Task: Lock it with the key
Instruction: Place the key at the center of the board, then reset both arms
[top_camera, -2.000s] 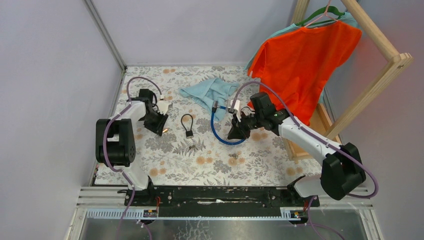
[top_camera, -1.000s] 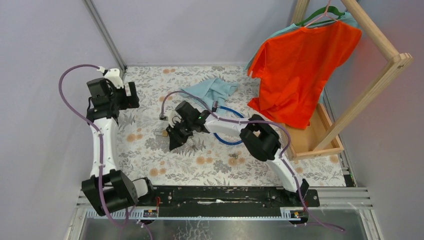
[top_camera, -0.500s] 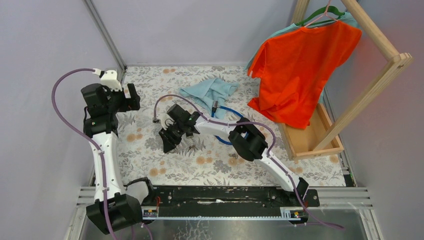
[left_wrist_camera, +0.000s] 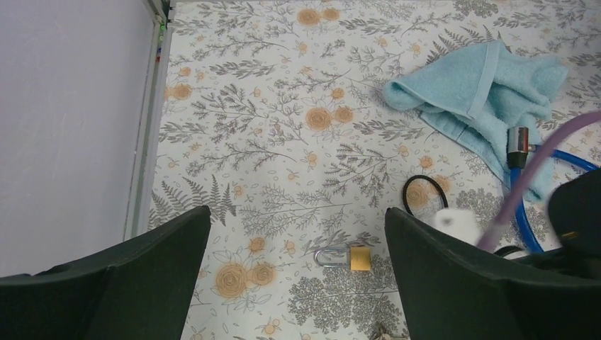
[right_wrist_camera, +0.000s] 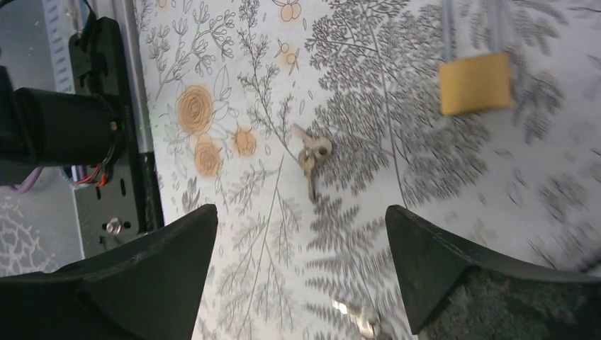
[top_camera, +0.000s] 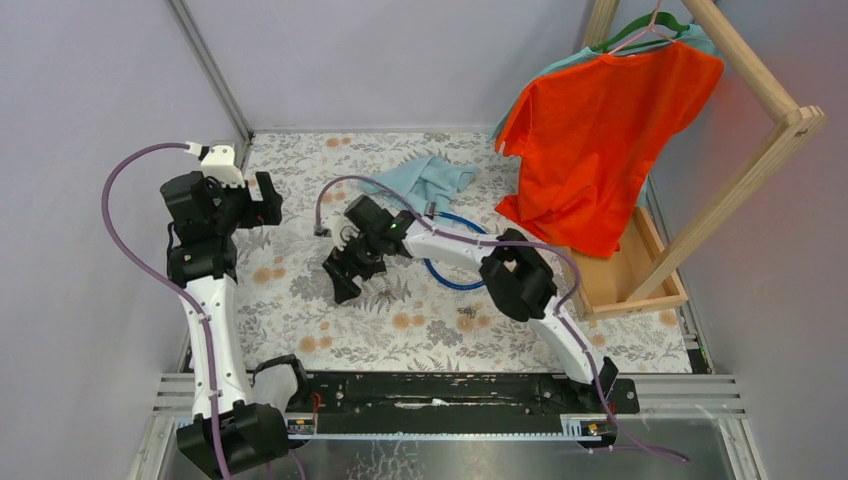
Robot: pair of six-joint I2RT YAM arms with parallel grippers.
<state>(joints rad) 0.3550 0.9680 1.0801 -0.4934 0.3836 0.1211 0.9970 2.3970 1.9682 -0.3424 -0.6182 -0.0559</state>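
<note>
The key [right_wrist_camera: 310, 157], small and grey, lies flat on the flowered mat [right_wrist_camera: 248, 234], just beyond my right gripper [right_wrist_camera: 299, 212]. That gripper is open, low over the mat, with nothing between its fingers. The brass padlock [right_wrist_camera: 475, 82] lies further off at the upper right. A second small metal piece [right_wrist_camera: 361, 319] shows blurred at the bottom edge. In the left wrist view the padlock [left_wrist_camera: 352, 256] lies on its side, far below my open left gripper [left_wrist_camera: 298, 210]. Seen from above, the left gripper [top_camera: 263, 200] is raised at the far left and the right gripper [top_camera: 341, 278] reaches across mid-mat.
A light-blue towel [top_camera: 425, 180] lies at the back of the mat, with a blue cable [top_camera: 452, 280] coiled beside it. A black loop [left_wrist_camera: 425, 195] lies near the padlock. An orange shirt [top_camera: 600, 130] hangs on a wooden rack [top_camera: 760, 90] at the right, above a wooden tray [top_camera: 620, 275].
My right gripper's jaws have spread from nearly shut to wide open over the mat. The left arm has drawn back and risen at the far left.
</note>
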